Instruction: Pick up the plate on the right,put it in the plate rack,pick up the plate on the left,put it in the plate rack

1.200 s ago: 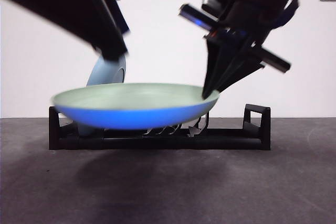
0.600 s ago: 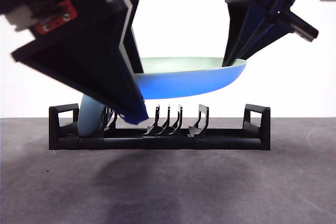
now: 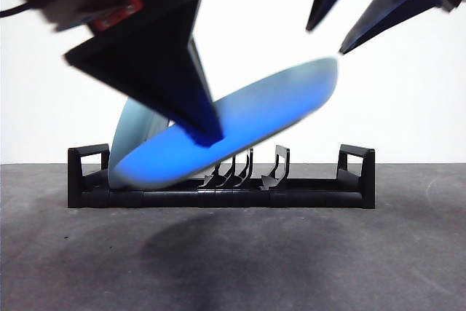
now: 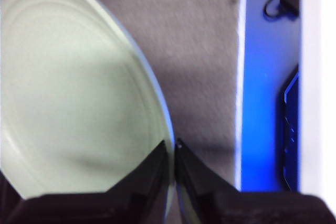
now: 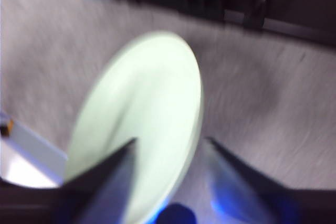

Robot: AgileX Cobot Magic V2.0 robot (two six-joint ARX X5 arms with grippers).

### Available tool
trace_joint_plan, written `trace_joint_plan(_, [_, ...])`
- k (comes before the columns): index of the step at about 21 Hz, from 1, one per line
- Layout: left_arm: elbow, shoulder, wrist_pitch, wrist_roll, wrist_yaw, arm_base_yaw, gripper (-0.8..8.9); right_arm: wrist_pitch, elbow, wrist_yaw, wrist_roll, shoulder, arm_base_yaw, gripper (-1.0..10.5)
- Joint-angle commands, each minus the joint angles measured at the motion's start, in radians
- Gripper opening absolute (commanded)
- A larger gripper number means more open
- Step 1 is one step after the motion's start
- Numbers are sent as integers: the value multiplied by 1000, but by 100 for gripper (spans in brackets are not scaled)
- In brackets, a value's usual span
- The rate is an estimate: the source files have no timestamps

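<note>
A plate point(image 3: 247, 118), blue underneath and pale green inside point(image 4: 73, 103), hangs tilted over the table in front of the plate rack point(image 3: 313, 194), its lower end near the rack's left part. My left gripper point(image 3: 210, 135) is shut on its rim point(image 4: 173, 148). At the upper right, my right gripper point(image 3: 325, 41) is open, its fingertips just off the plate's raised edge. In the right wrist view the plate point(image 5: 142, 119) lies below the right gripper's point(image 5: 170, 141) spread jaws. A second, pale blue plate point(image 3: 135, 132) stands upright in the rack's left end.
The black plate rack runs across the dark table point(image 3: 233, 267), with a boxy loop handle point(image 3: 357, 162) at each end and free prongs point(image 3: 280, 162) in its middle and right part. A white wall stands behind.
My right gripper has opened, let go of the plate's rim and risen. The plate, level before, now tilts with its left end down toward the table, still held by my left gripper.
</note>
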Motion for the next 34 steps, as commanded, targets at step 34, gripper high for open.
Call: trace_joint_plan(34, [346, 435, 795, -734, 689, 612, -9, 125, -6, 299, -55, -424, -187, 408])
